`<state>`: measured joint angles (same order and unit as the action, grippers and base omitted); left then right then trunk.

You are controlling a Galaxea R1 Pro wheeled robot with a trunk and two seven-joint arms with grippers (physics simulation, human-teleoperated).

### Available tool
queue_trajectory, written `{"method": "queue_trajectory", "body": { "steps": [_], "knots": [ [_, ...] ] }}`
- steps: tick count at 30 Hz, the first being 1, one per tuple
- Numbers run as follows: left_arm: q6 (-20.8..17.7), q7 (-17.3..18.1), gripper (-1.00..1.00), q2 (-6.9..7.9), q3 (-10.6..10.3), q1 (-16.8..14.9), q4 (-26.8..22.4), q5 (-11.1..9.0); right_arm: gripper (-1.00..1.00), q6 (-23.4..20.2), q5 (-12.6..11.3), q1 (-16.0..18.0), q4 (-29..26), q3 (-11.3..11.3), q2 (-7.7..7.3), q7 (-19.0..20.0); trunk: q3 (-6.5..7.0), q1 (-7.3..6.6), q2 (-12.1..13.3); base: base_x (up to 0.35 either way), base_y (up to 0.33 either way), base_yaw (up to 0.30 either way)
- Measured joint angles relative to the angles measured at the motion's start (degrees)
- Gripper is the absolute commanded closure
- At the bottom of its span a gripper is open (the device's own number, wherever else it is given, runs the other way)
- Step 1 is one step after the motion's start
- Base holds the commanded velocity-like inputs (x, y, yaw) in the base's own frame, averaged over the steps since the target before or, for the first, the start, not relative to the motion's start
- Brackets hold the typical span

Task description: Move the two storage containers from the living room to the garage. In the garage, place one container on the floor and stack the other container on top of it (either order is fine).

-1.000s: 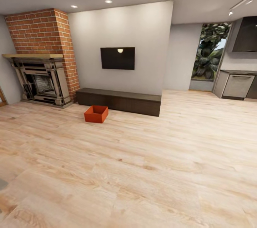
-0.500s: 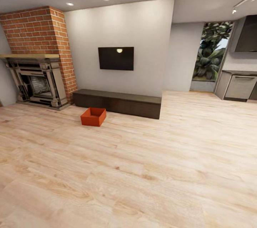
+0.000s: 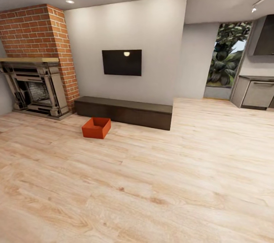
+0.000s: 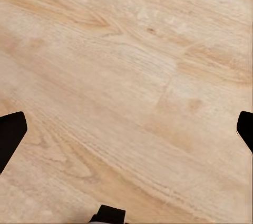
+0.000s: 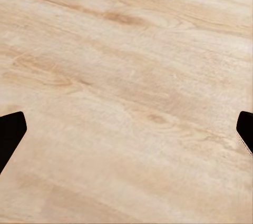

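One storage container (image 3: pixel 96 127), a red-orange open bin, sits on the light wood-plank floor (image 3: pixel 152 182) of the living room, just in front of the dark low cabinet (image 3: pixel 123 110) and left of centre in the head view. It is several steps away from me. In the left wrist view my left gripper (image 4: pixel 126 132) is open, its dark fingertips (image 4: pixel 10 134) spread wide over bare planks. The right gripper (image 5: pixel 126 129) is open too, with nothing between its fingertips (image 5: pixel 10 132). The garage is out of view.
A red-brick fireplace (image 3: pixel 36 87) stands at the far left, and a wall TV (image 3: pixel 121 62) hangs over the cabinet. Far right are grey kitchen units (image 3: pixel 258 92) and a tall window (image 3: pixel 226 58). Wide wood floor lies between me and the bin.
The whole head view has shifted as the camera moved: the fireplace slid left and the bin now sits a little lower and further left. The bin itself has not moved.
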<state>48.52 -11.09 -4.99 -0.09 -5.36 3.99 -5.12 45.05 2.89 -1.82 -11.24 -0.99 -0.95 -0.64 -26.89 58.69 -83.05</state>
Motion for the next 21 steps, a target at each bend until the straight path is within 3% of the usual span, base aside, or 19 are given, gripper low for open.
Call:
{"method": "queue_trajectory", "body": {
  "steps": [21],
  "knots": [
    [0.0, 0.0, -1.0, 0.01, 0.0, 0.0, 0.0, 0.0, -1.0, 0.0, 0.0, 0.0, 0.0, 0.0, 0.0, 0.0, 0.0, 0.0, 0.0, 0.329, -0.075, 0.0]
  ]
}}
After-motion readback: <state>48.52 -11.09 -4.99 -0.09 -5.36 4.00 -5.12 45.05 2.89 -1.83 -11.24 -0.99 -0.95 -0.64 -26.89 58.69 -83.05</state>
